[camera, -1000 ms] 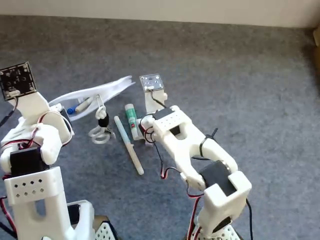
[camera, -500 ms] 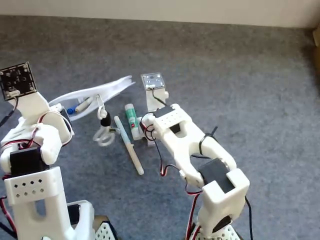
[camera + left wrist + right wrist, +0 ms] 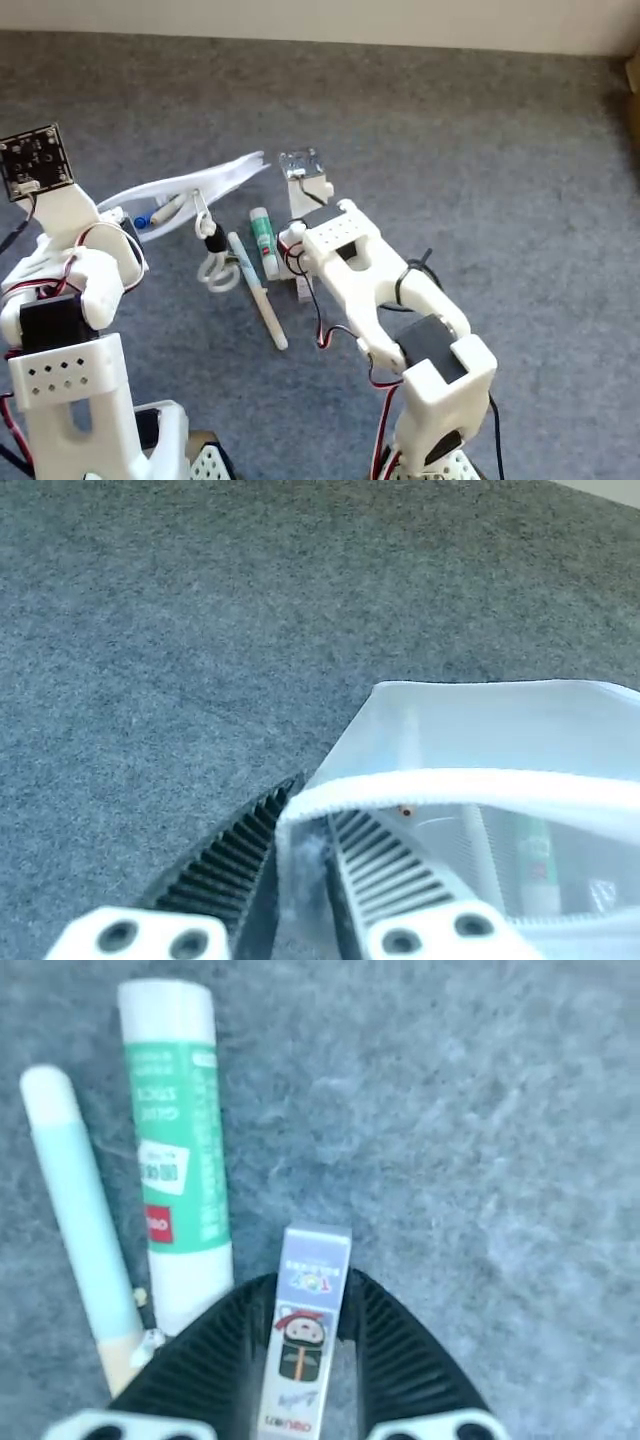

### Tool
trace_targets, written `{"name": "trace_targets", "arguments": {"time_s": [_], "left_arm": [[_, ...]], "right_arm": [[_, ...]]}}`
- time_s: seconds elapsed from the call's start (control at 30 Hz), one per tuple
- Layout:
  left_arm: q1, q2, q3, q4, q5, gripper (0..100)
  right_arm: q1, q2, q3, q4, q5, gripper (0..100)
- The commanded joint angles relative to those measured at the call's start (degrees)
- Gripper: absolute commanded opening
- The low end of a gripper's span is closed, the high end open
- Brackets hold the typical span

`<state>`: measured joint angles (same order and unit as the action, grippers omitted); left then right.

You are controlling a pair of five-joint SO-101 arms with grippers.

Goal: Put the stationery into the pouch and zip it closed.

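Grey felt-like cover spreads over the whole desk (image 3: 500, 150), from the two white arm bases at the near edge to a pale wall strip (image 3: 350, 18) at the far side. Nearest on it lies a pale blue pen (image 3: 256, 292), slanted, with a green-and-white glue stick (image 3: 263, 242) just beside it. A white-looped item (image 3: 213, 258) with a black middle lies at the pen's other side; I cannot tell what it is. The right pincer (image 3: 310, 1285) is clamped on a small eraser (image 3: 305, 1350) in a printed sleeve, close by the glue stick's white end. Farther off is the pouch (image 3: 190, 190), translucent white with a thick white rim, and the left pincer (image 3: 305, 830) is closed on its edge. From the high view a blue-and-white item (image 3: 155, 214) can be seen inside the pouch. The left wrist view gives the ribbed black fingers (image 3: 230, 845) pinching the rim and the pouch's mouth standing open. The right wrist view gives the eraser upright between the black jaws.
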<state>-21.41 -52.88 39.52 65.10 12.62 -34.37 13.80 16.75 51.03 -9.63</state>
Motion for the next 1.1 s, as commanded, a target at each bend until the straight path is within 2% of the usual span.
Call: {"name": "trace_targets", "arguments": {"time_s": [0.0, 0.2, 0.47, 0.8, 0.97, 1.07], "left_arm": [[-1.01, 0.92, 0.40, -1.14, 0.35, 1], [-1.01, 0.92, 0.40, -1.23, 0.35, 1], [-1.01, 0.92, 0.40, -1.23, 0.35, 1], [-1.01, 0.92, 0.40, -1.23, 0.26, 1], [-1.01, 0.92, 0.40, -1.23, 0.26, 1], [-1.01, 0.92, 0.40, -1.23, 0.18, 1]], "right_arm": [[-0.13, -0.48, -3.38, 1.19, 2.73, 0.5], [-0.13, -0.48, -3.65, 5.49, 2.81, 0.5], [-0.04, -0.40, -3.65, 6.02, 2.99, 0.5], [-0.31, -0.40, -3.65, 9.10, 9.49, 0.7], [-0.31, -0.31, -3.65, 9.19, 10.29, 0.8], [-0.40, -0.31, -3.56, 9.19, 10.20, 5.1]]}}
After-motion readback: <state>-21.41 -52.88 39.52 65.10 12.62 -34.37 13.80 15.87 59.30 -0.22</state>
